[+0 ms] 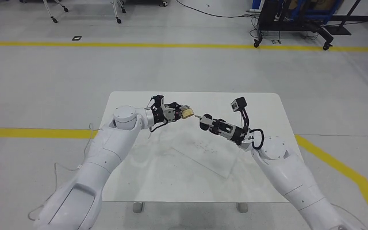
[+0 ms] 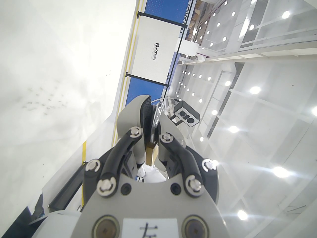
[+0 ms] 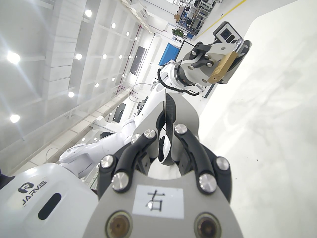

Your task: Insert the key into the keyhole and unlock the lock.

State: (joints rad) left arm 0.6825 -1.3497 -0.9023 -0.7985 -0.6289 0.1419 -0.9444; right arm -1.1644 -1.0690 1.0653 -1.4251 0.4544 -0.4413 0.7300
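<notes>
Padlock (image 1: 188, 113), brass body with silver shackle: one item, held up above the white worktop (image 1: 138, 172) near its middle. From my station I see the left jaws closed on its shackle end. The brass body juts out from between them, tilted, on the side facing the right arm.

Key (image 1: 199, 118), plain metal: one item, pinched in the right jaws, which are closed on it. In the right wrist view it sits edge-on between the pads, and its blade sticks out past the fingertips. It points toward the padlock and sits near it, higher than it above the worktop. A small gap shows between the tip and the brass body, so the key is not in the keyhole.

Both arms reach in from opposite sides, their jaws facing each other over the worktop.
</notes>
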